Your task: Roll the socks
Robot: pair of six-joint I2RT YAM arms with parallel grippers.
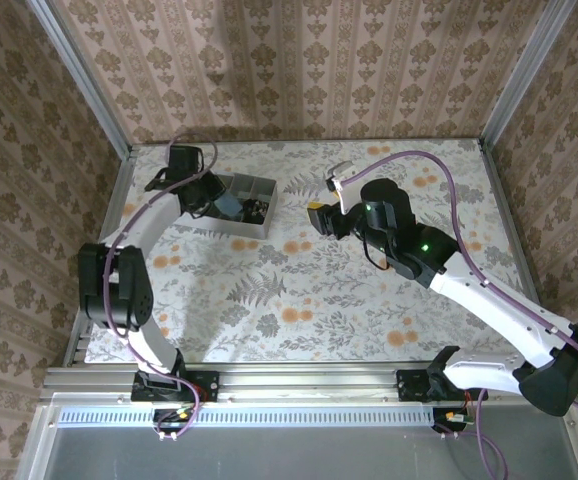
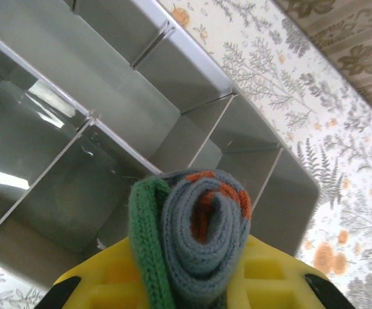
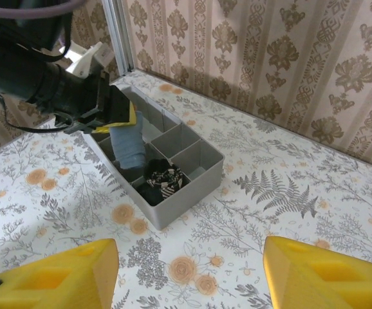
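My left tool [image 3: 116,116] is clenched on the rolled teal-grey sock [image 2: 202,238], with its green edge and orange showing in the coil. It hangs over the grey tray [image 3: 189,196], left of centre in the right wrist view. The black-and-cream sock [image 3: 162,180] sits bundled in the tray's nearest corner compartment. My right tool [image 3: 189,273] is partly open above the table [image 3: 302,193], holding nothing.
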